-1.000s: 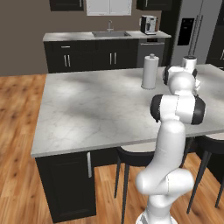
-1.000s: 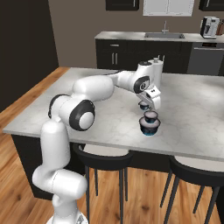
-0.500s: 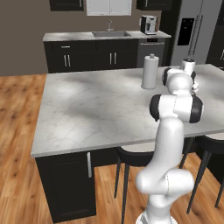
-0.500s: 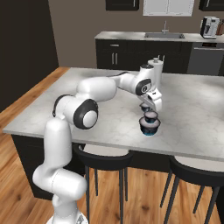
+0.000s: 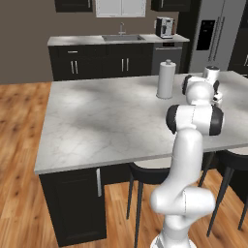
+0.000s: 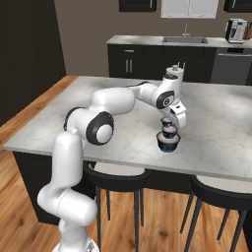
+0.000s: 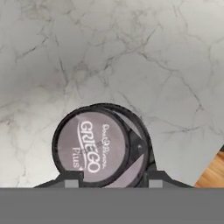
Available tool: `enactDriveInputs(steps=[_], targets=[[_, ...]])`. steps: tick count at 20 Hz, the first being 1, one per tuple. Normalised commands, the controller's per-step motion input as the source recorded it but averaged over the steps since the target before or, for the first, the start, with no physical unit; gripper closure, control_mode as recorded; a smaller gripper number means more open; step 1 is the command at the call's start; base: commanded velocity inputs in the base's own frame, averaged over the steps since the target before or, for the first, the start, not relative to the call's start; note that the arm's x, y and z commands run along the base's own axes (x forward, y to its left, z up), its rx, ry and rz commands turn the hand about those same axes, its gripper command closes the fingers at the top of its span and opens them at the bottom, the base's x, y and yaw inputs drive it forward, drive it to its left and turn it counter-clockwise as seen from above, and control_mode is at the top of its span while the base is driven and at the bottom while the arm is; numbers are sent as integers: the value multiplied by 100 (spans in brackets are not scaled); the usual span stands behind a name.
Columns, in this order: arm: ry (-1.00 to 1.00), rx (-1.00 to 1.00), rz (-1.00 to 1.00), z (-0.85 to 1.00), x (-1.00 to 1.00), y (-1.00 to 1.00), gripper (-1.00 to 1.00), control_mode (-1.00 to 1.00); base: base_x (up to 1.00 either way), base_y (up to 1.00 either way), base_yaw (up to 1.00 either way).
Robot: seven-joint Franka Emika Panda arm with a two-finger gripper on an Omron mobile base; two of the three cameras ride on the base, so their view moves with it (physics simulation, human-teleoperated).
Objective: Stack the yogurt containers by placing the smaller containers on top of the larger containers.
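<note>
The widest yogurt tub (image 6: 168, 143), dark with a teal base, stands on the island counter (image 6: 216, 133). The mid-sized tub (image 6: 169, 131) sits right on top of it, with my gripper (image 6: 169, 125) coming down from above and shut on the smallest tub's sides. In the hand view the smallest tub's pale lid (image 7: 92, 146) reads "GRIEGO". The wider tub's rim (image 7: 142, 146) peeks out as a crescent on its right, so the two are a little off-centre. My gripper (image 7: 112, 180) straddles them at the bottom edge.
A tall white paper-towel roll (image 5: 166, 80) stands upright on the counter behind the arm. Bar stools (image 6: 118, 172) line the near edge of the counter. The counter's edge and the wooden floor (image 7: 214, 175) show close to the stack in the hand view.
The gripper has brought the smallest tub over to the mid-sized tub, which was already on the widest tub. The widest tub has stayed put.
</note>
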Motion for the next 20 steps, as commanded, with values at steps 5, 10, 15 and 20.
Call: enactDriveInputs(steps=[5,10,15,20], targets=[[1,1,0,-9,7,-8,100,-100,0,0,0],[1,0,0,-12,25,-1,100,-100,0,0,0],[2,0,0,-11,25,-1,100,-100,0,0,0],[3,0,0,-10,10,-9,100,-100,0,0,0]])
